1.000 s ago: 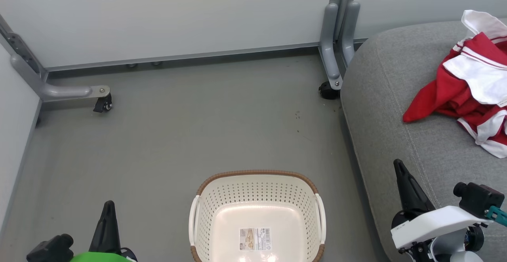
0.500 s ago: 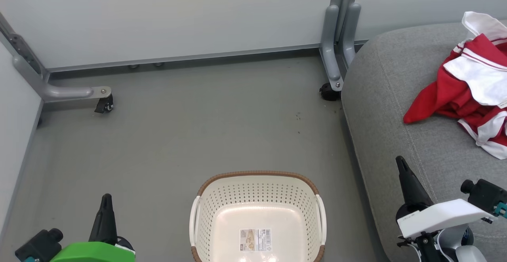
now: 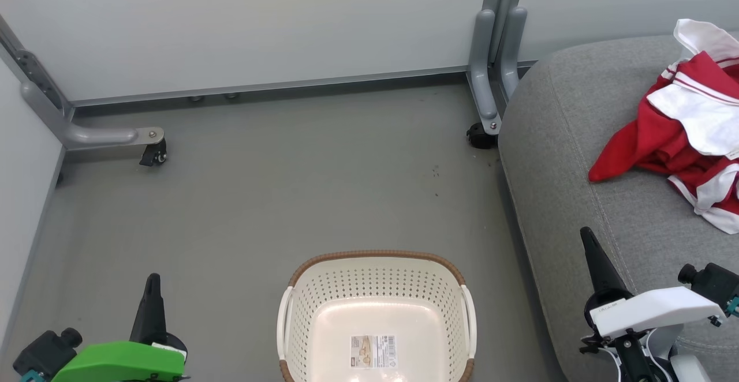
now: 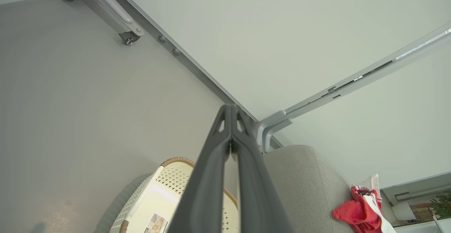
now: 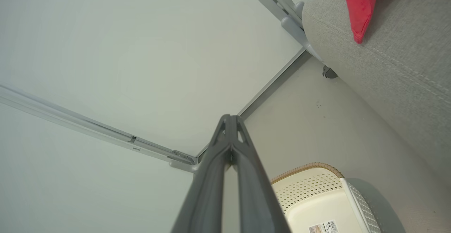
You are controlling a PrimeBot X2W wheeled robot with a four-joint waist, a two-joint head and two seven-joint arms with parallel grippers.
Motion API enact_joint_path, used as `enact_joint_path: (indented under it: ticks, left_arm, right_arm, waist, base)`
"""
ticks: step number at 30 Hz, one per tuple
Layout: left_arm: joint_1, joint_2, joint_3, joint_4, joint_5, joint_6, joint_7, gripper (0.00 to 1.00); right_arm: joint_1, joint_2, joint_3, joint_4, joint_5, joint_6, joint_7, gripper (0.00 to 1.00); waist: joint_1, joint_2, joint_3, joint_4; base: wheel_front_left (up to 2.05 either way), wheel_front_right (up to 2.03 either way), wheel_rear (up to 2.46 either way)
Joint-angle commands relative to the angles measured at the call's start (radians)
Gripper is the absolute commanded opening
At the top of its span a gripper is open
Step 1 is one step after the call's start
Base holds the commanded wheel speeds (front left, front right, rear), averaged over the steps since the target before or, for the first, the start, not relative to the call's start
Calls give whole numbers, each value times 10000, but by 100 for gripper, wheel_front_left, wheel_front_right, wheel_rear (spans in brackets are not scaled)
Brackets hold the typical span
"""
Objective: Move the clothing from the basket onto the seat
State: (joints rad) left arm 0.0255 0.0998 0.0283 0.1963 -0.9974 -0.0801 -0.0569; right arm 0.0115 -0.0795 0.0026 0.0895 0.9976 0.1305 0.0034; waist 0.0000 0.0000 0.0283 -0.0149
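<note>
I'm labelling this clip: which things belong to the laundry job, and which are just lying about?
Job: red-and-white clothing, cream basket, grey seat.
Lying about: wheeled partition feet, partition panels, grey floor.

From the head: looks forward and down from high on the floor (image 3: 288, 209), basket (image 3: 375, 278) at bottom edge, seat (image 3: 554, 168) at right; from each wrist: looks low and tilted along the left gripper (image 4: 230, 111), the right gripper (image 5: 229, 118), toward the wall (image 4: 299, 43); shares basket, seat and clothing (image 3: 664, 139) in all three.
</note>
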Motion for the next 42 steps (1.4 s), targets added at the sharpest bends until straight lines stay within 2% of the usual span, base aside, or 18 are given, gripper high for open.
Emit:
enact_joint_path:
  ticks: [1, 42]
  left_arm:
    - [-301, -16, 75, -66, -284, -65, 64, 0]
    - [-1029, -326, 584, 283, -4023, -359, 1116, 0]
  right_arm:
    - [-286, -82, -57, -30, 308, 3, 43, 0]
    - [-881, -77, -463, 966, 4276, 3, 481, 0]
  waist:
    - [0, 0, -5, 3]
    - [0, 0, -142, 84]
  base:
    - [0, 0, 0]
    - [0, 0, 0]
